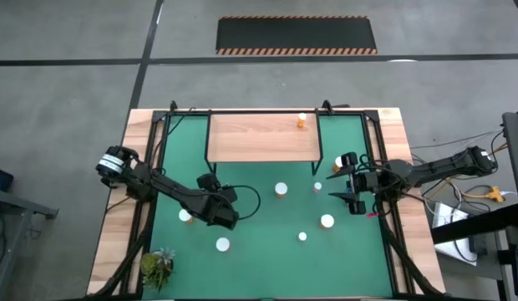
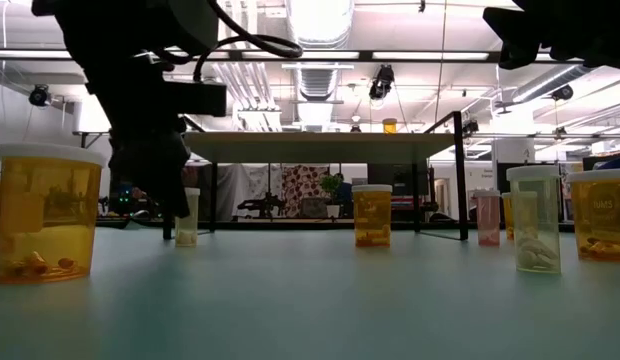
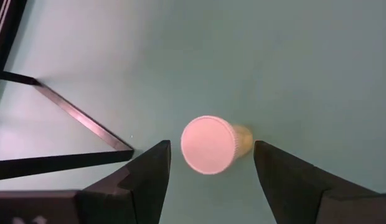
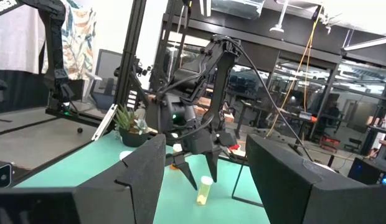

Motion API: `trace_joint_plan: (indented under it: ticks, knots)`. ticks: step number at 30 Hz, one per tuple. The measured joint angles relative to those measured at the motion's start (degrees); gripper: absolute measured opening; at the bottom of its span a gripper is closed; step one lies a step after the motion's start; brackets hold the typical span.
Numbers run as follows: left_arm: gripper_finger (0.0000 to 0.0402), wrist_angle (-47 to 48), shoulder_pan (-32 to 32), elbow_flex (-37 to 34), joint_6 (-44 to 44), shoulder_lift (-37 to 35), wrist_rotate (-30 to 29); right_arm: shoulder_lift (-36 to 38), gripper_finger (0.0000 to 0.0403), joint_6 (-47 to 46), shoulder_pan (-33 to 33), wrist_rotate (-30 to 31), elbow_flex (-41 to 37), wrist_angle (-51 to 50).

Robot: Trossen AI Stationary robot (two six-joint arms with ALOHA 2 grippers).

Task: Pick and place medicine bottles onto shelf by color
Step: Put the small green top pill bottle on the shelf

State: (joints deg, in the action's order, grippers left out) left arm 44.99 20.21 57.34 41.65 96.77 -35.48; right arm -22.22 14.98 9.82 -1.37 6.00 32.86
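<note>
White-capped clear bottle (image 3: 208, 144), upright on table (image 3: 305, 56): between spread fingers of left end effector (image 3: 208, 163), ungripped. Risk: off-centre closing topples it. Right end effector (image 1: 349, 180) open, empty.

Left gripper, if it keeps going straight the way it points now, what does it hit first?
The left gripper points down at a small clear bottle with a round white cap, centred between its open fingers. It would probably meet that cap first, then the green mat; the height above it is unclear.
</note>
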Motion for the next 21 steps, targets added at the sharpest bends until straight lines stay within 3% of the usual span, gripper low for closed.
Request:
trace_joint_plan:
  ticks: [11,21]
  knots:
    - [0.0207,-1.3,0.0,-0.4,0.0,-0.3,0.5,0.0,0.0215,0.0,0.0,0.0,0.0,0.0]
    - [0.0119,-2.5,0.0,-0.5,0.0,-0.3,1.3,0.0,0.0215,-0.3,0.0,0.0,0.0,0.0]
